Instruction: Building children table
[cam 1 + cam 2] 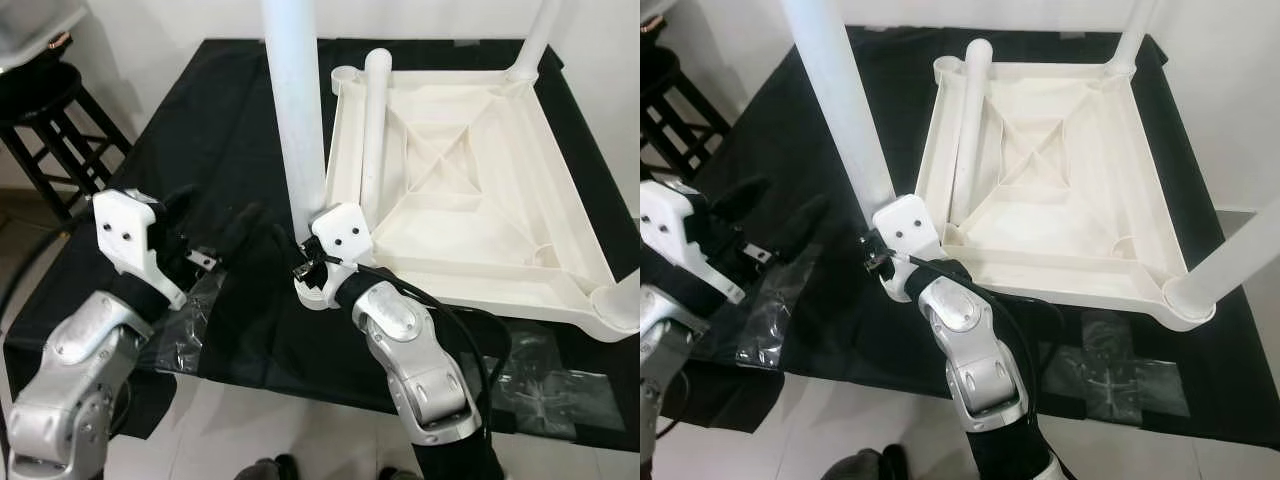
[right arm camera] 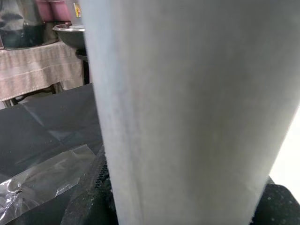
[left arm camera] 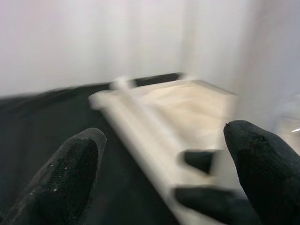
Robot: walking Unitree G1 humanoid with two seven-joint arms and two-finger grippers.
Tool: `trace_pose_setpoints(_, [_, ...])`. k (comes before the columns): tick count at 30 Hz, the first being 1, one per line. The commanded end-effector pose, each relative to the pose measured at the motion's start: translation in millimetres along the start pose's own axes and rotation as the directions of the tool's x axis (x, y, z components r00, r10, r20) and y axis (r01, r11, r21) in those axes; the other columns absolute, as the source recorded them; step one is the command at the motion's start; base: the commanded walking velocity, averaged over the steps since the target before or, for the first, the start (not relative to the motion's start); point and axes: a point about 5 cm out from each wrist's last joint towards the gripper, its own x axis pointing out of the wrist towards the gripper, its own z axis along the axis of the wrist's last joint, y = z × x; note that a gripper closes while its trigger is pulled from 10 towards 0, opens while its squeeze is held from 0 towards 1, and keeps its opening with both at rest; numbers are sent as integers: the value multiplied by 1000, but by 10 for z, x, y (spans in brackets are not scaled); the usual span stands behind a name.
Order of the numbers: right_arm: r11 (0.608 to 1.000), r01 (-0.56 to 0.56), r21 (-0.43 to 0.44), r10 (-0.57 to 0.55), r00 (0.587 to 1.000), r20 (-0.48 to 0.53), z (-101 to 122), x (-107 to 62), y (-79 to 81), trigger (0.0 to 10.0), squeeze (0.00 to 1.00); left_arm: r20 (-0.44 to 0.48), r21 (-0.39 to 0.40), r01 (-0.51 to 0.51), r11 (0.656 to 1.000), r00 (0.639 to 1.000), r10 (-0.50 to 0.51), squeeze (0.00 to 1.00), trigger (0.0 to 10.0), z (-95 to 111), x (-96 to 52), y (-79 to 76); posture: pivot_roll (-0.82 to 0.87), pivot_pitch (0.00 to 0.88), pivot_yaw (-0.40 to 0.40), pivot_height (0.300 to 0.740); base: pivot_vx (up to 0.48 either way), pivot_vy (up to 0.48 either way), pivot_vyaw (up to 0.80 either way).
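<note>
Upturned white plastic table top on a black cloth over the work surface, ribbed underside facing up. Two legs already standing in sockets: one at the far right corner, one at the near right corner, both upright. Third leg lying loose inside the tray along its left wall, one end resting by the far left socket.

Right gripper just off the near left corner of the table top, clamped on a fourth white leg, held upright and rising out of the top of the head views. In the right wrist view, that leg close against the camera, black finger pressed at its side.

Left gripper raised over the cloth, beside and left of the held leg, fingers spread apart with nothing between them. Blurred table top ahead in the left wrist view.

Clear plastic wrap flat on the cloth near the front edge; more of it near the right front. Dark wooden stool on the floor to the far left.
</note>
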Motion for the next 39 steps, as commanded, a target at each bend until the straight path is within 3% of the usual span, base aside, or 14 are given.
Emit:
trace_pose_setpoints(1, [997,77,32,-69,977,-200,-395,-85,-120,10000,0,-3,-26,55,998,998,-55,1000,10000,41,-29,24,-6,178,63,740,0,0,0])
trace_pose_setpoints(3, [996,83,34,-75,978,-192,-379,-53,-132,10000,0,-13,-44,258,965,966,-259,1000,10000,165,-11,18,-10,168,67,740,0,0,0])
trace_pose_setpoints(5, [996,85,35,-77,979,-188,-372,-40,-134,10000,0,-16,-50,321,946,947,-322,1000,10000,203,2,23,-11,166,67,740,0,0,0])
trace_pose_setpoints(10, [996,78,41,-69,982,-173,-348,-3,-118,10000,0,-23,-9,400,917,916,-400,1000,10000,297,177,145,-20,152,68,740,0,0,0])
trace_pose_setpoints(19, [997,65,47,-57,985,-160,-322,25,-91,10000,0,23,-30,473,881,881,-472,1000,10000,413,409,164,-22,143,71,740,0,0,0])
trace_pose_setpoints(20, [997,60,51,-52,987,-154,-310,35,-78,10000,0,15,-31,486,873,874,-486,35,10000,424,508,182,-24,141,75,740,0,0,0])
trace_pose_setpoints(21, [997,56,55,-47,988,-148,-299,42,-64,10000,0,3,-30,491,870,871,-491,0,10000,422,605,206,-24,141,75,740,0,0,0])
trace_pose_setpoints(23, [997,56,55,-47,988,-148,-299,42,-64,10000,0,3,-30,491,870,871,-491,0,10000,422,605,206,-24,141,75,740,0,0,0])
trace_pose_setpoints(24, [997,51,59,-42,989,-143,-288,45,-47,10000,0,-13,-27,489,872,872,-489,0,10000,405,688,238,-28,142,83,740,0,0,0])
trace_pose_setpoints(26, [997,45,66,-36,990,-136,-278,48,-20,10000,0,-32,-39,513,857,857,-514,0,10000,384,787,258,-32,144,87,740,0,0,0])
trace_pose_setpoints(27, [997,41,71,-31,991,-133,-273,52,-1,10000,0,-36,-52,557,829,828,-559,0,10000,386,861,218,-31,147,88,740,0,0,0])
trace_pose_setpoints(35, [996,36,77,-26,991,-129,-266,62,19,10000,0,-55,-57,615,787,785,-617,0,10000,388,959,138,-30,149,91,740,0,0,0])
trace_pose_setpoints(36, [996,35,79,-25,992,-127,-260,71,20,10000,0,-54,-63,635,770,768,-638,0,0,399,988,120,-30,149,92,740,0,0,0])
trace_pose_setpoints(39, [996,35,80,-25,992,-121,-249,82,15,10000,0,-51,-71,650,756,755,-654,0,0,416,1005,109,-31,149,91,740,0,0,0])
